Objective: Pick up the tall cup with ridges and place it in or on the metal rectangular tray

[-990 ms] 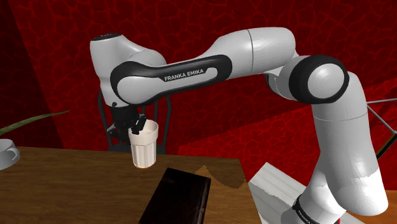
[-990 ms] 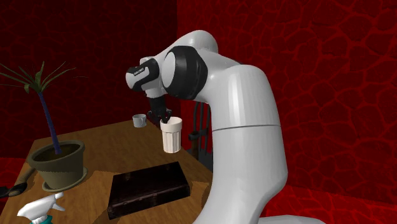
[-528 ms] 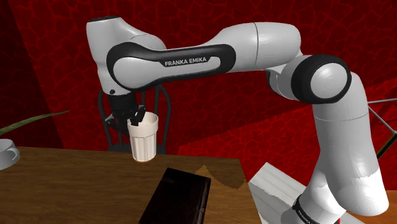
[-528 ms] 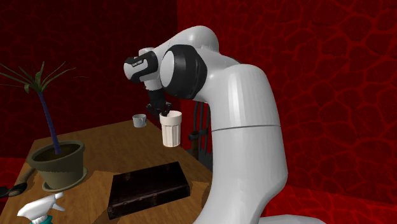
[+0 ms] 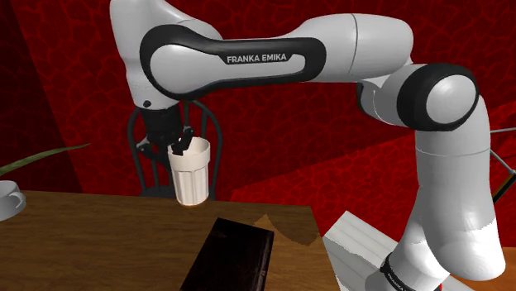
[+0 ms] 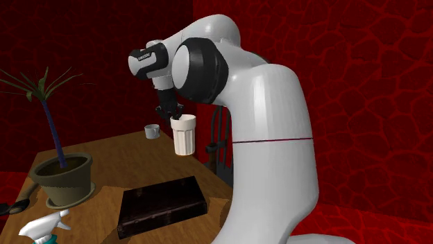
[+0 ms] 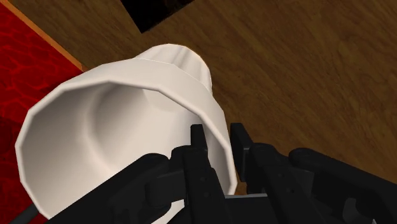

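Transport step. The gripper (image 5: 180, 150) pinches the rim wall of the white ridged cup (image 5: 191, 175) (1 finger inside, 1 outside), and the cup hangs roughly upright, apparently clear of the wooden table (image 5: 83, 240). The dark rectangular tray (image 5: 236, 252) lies nearer the stand. Next move, by judgement: carry the cup over it, then lower it without tilting.

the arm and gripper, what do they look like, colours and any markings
The arm is a chain of smooth, rounded, glossy white shells with dark joints. One link carries a black band with white FRANKA EMIKA lettering. In the second exterior view a thin red line rings the thick lower link. The gripper is all black, with two slim, blocky fingers.
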`<state>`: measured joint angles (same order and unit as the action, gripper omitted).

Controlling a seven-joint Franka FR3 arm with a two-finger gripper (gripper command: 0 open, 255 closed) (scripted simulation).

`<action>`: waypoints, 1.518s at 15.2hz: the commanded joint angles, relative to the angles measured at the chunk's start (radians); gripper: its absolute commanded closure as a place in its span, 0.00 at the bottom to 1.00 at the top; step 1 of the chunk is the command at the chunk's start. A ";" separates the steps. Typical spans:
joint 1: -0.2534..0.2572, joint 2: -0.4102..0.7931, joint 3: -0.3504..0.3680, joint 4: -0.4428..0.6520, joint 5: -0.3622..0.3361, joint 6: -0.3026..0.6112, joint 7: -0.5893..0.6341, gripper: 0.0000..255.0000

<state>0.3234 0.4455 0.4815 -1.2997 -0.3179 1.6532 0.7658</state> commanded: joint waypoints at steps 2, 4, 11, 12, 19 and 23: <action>-0.016 -0.110 0.023 -0.139 0.041 0.033 0.029 1.00; -0.021 -0.178 0.038 -0.216 0.070 0.045 0.046 1.00; -0.013 -0.397 0.082 -0.422 0.179 0.054 0.095 1.00; -0.009 -0.426 0.088 -0.444 0.195 0.052 0.102 1.00; 0.014 -0.533 0.108 -0.560 0.257 0.075 0.133 1.00; 0.015 -0.530 0.109 -0.611 0.255 0.128 0.138 1.00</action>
<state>0.3377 -0.0826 0.5904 -1.8946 -0.0636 1.7657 0.9031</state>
